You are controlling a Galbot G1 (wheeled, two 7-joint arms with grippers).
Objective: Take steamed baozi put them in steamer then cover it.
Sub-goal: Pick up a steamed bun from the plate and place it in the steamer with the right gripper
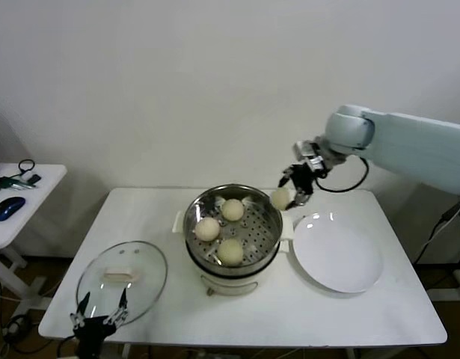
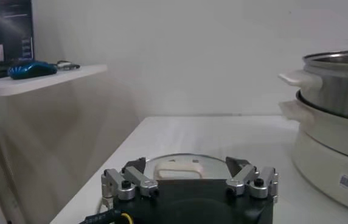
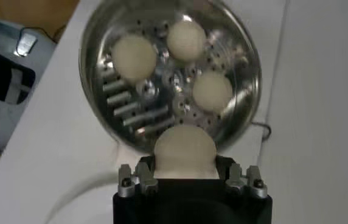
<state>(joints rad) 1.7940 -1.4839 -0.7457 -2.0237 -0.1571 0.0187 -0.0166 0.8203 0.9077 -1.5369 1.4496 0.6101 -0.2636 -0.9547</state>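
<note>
Last bun going in: right tool [image 1: 292, 196] is pinching the fourth baozi [image 1: 280, 198] just above the steamer [image 1: 233, 233] rim, three already on the tray, so next it probably needs lowering into the free spot, while the left tool [image 1: 100, 312] waits spread by the cover [image 1: 122, 274] on the surface [image 1: 364, 314].

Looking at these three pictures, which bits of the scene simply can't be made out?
- Steamer base: the head view's pot wall hides its far side.
- Held baozi: in the right wrist view the right gripper body covers its lower part.
- Cover: the left gripper, open, blocks most of it in the left wrist view.
- Steamer label: too small to read.
</note>
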